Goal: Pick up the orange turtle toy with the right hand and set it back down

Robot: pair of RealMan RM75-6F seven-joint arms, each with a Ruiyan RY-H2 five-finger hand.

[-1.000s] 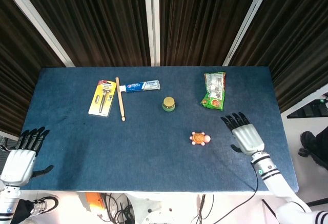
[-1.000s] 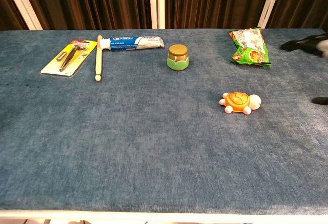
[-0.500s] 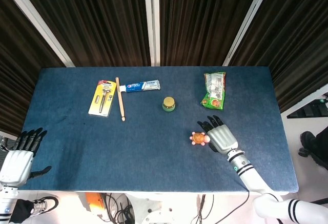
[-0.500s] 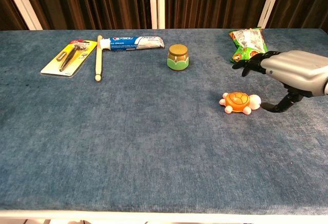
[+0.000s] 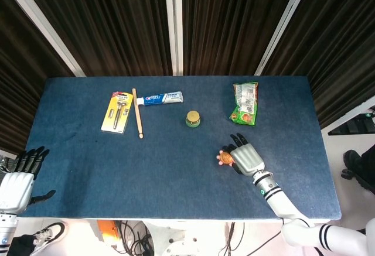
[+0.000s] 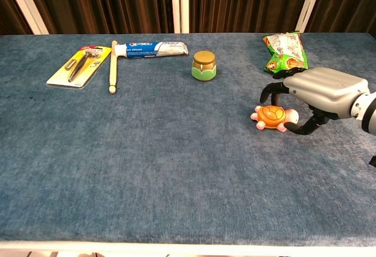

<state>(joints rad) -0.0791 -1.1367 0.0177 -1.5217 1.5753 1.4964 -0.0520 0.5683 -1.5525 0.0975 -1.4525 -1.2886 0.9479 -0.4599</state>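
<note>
Chest view shows the right hand (image 6: pixel 320 92) arched over the orange turtle toy (image 6: pixel 272 117), fingers curled down around its far side and thumb at its near side; whether they actually grip it I cannot tell. The turtle sits on the blue table (image 6: pixel 176 169). Head view shows the left hand (image 5: pixel 17 180) spread, over the table's left edge.

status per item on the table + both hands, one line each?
Orange turtle toy: upright on the blue table, not lifted.
Right hand: fingers curled over the turtle, grip not confirmed.
Left hand: above the table's edge, fingers apart, holding nothing.
Toothpaste tube: lying flat.
Green snack bag: lying flat.
Small green jar: upright, lid on.
</note>
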